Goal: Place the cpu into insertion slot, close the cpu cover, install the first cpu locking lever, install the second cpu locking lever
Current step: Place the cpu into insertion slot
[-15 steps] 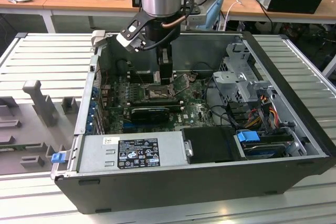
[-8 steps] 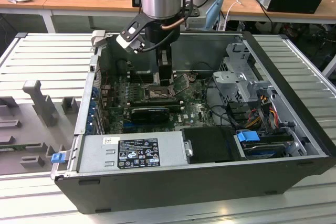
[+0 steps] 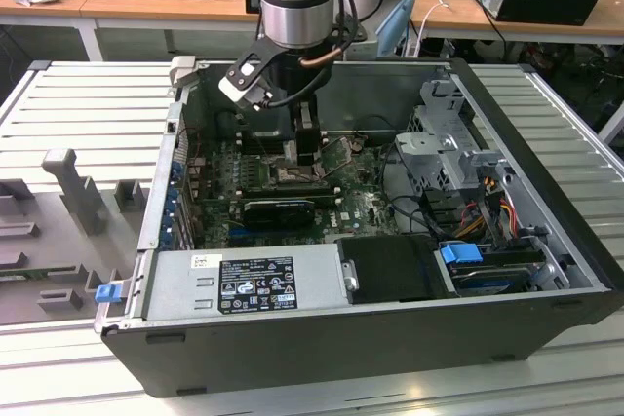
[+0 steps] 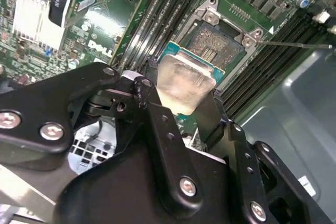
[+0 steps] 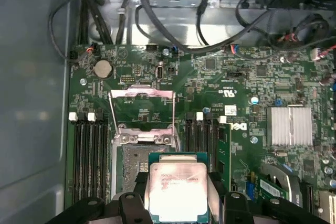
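- First wrist view: the gripper (image 5: 177, 205) is clenched on the cpu (image 5: 176, 182), with a finger on each of two opposite edges.
- The chip lies flat, metal face toward the camera. Being square, it has no long axis; its edges run parallel to the socket's sides.
- It hangs over the near part of the insertion slot (image 5: 132, 163), apparently not yet seated.
- Beyond, the cpu cover (image 5: 140, 94) is swung open.
- In the second wrist view a thin lever rod (image 4: 294, 44) juts free, so closing the cover and both levers remain.
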Controlling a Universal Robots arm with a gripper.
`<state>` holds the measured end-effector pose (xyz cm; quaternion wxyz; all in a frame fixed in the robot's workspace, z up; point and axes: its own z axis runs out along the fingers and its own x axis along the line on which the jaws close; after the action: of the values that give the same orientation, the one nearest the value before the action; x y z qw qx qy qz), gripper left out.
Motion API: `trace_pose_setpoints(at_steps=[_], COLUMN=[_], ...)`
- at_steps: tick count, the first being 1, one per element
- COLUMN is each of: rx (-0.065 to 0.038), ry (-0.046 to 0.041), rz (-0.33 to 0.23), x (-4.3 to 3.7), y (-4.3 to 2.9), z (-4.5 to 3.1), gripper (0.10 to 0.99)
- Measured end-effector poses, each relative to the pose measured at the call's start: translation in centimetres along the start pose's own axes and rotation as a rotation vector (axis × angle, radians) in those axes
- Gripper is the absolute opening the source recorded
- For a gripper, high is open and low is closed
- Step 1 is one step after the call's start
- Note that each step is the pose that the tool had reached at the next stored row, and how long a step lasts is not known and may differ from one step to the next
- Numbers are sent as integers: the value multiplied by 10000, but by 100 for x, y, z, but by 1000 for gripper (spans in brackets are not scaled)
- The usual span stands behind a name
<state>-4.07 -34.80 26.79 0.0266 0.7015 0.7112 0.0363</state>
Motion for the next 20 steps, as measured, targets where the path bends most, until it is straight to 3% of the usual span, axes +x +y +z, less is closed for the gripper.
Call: trace_pose_setpoints(at_steps=[14,20], rx=[-1,-3], ry=[12,9], rz=[-13,-13], x=[146,150], y=[-21,-26], z=[253,283], gripper=[529,529])
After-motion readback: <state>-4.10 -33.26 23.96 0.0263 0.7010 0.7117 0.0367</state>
